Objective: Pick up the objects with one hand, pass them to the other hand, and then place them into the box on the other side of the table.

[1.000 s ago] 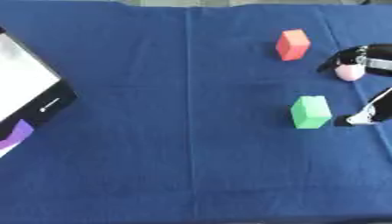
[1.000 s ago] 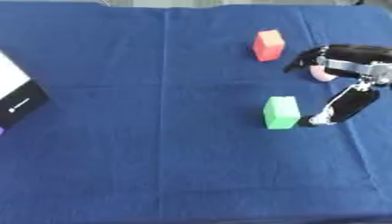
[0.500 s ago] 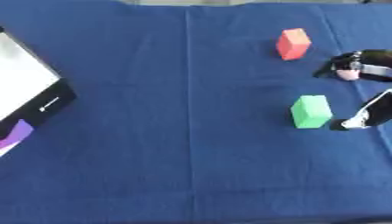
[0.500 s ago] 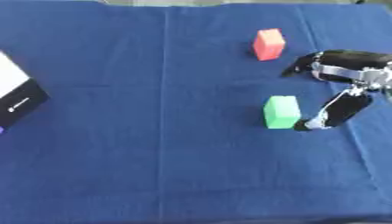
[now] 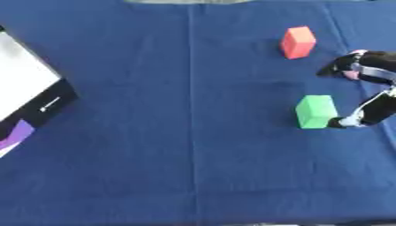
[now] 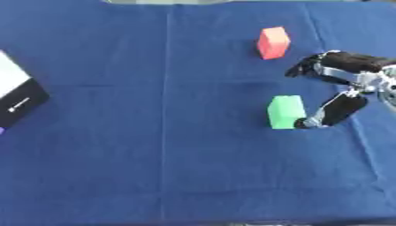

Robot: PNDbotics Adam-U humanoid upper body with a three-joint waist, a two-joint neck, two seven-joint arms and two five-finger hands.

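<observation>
On the blue cloth, toward the right, stands a green block (image 6: pixel 286 111). A red block (image 6: pixel 272 42) stands upright farther back. My right hand (image 6: pixel 349 69) reaches in from the right edge, open, with its fingers spread above the cloth between the two blocks. Its thumb (image 6: pixel 336 110) points down-left and its tip is at the green block's right side. A bit of a pink thing (image 5: pixel 352 74) shows under the fingers, mostly hidden. My left hand shows in neither view.
A box (image 5: pixel 48 105) with a white inside and a black wall lies askew at the left edge. A purple patch (image 5: pixel 15 132) shows beside it. The blue cloth covers the whole table.
My right hand has come down, so its fingers now cover most of the pink thing and its thumb tip has come up to the green block. The blocks have not moved.
</observation>
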